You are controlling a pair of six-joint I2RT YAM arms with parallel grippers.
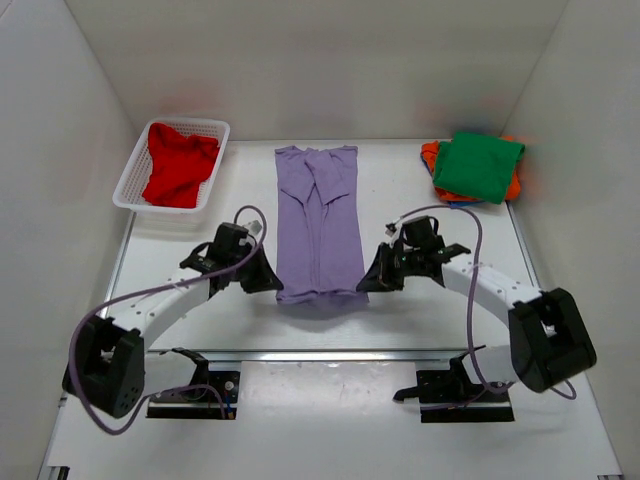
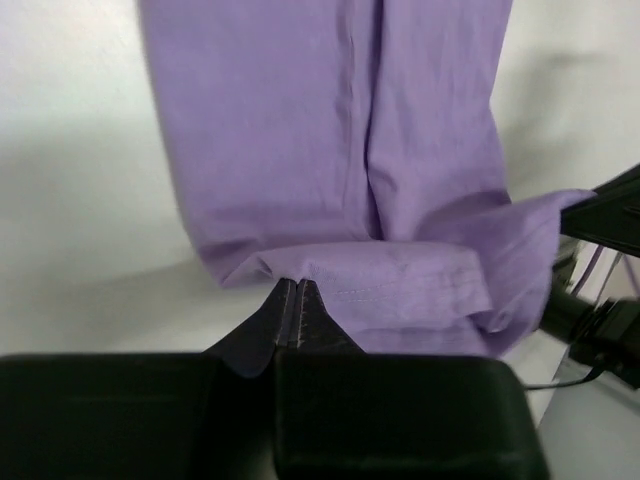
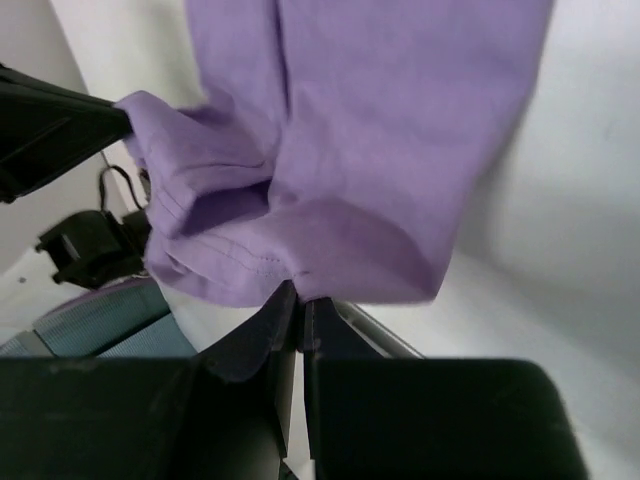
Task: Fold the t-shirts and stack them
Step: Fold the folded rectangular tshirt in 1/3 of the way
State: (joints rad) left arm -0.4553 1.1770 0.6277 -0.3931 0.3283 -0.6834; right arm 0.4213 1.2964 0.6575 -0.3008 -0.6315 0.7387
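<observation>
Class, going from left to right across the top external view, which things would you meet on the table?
white basket → left pincer → lavender t-shirt → right pincer → green t-shirt

White mesh basket (image 1: 128,178) sits at far-left corner of table (image 1: 430,300). Plastic, rectangular, flared rim, long sides running front to back, close to left wall. Table white and matte, soft shadows on it. Plain white walls (image 1: 320,60) close it in on left, back and right. Silver metal rail (image 1: 330,355) runs along near edge. In left wrist view, bare table (image 2: 80,200) shows slightly blurred. Right wrist view gives same white table (image 3: 570,180).
</observation>
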